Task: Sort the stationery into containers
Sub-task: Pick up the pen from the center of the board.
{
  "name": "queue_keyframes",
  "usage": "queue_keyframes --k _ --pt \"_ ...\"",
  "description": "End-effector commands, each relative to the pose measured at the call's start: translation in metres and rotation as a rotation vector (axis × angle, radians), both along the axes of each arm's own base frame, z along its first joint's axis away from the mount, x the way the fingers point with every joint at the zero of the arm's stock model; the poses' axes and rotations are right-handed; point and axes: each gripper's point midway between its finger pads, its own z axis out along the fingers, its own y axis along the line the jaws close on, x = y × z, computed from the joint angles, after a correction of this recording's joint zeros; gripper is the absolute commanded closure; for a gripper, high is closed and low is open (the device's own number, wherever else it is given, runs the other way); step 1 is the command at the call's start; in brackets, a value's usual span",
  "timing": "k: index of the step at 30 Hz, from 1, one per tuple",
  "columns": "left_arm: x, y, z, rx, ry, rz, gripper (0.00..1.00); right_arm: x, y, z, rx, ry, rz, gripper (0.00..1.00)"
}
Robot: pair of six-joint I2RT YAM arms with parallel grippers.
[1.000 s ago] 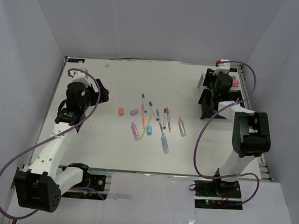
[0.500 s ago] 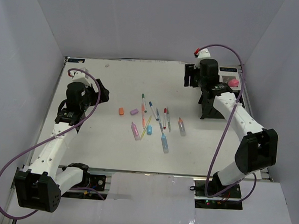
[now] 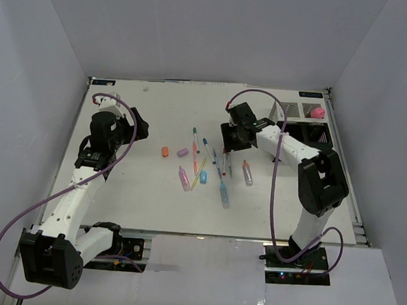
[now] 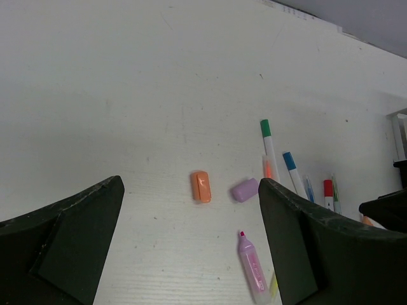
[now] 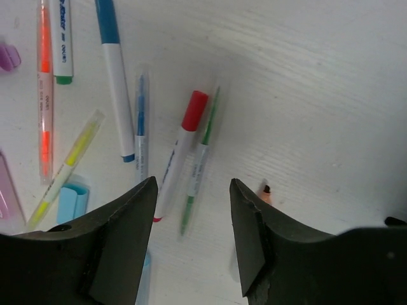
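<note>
Seen from above, the right gripper [image 3: 232,142] hangs over the stationery [image 3: 206,165] strewn across the middle of the table [image 3: 138,204], well apart from the containers [image 3: 308,131] at the far right corner, where a pink object [image 3: 318,112] shows at their far end; the left gripper [image 3: 132,127] sits toward the left side, clear of the pile; the long carry to the organizer is where a loosely pinched pen would most likely slip free. From the left wrist, that arm's jaws stand spread wide and empty above an orange eraser [image 4: 201,186] and a purple eraser [image 4: 244,189] lying just beside each other; a descent here risks shoving one into the other. From the right wrist, the jaws are parted with nothing between them, poised over a red-capped pen [image 5: 181,149] and a thin green pen [image 5: 200,168] lying side by side and touching; closing here could catch both at once, or grip one and roll the other away; an orange tip [image 5: 264,189] close to one of the fingers [image 5: 254,235] might be knocked aside.
</note>
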Motion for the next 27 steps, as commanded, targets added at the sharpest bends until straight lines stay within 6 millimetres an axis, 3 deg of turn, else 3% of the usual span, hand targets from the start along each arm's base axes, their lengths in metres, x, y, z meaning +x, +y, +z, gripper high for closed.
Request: queue_keyframes --k 1,14,27 --pt "-0.001 -0.001 -0.001 -0.009 0.001 -0.006 0.02 0.0 0.019 0.005 0.02 -0.001 -0.032 0.45" --pt "-0.001 -0.002 -0.003 -0.01 0.009 -0.007 0.02 -0.006 0.039 -0.035 0.021 0.071 -0.109 0.6" --pt "0.0 -0.001 -0.005 -0.006 0.016 -0.005 0.02 0.003 0.041 -0.057 -0.006 0.085 -0.143 0.65"
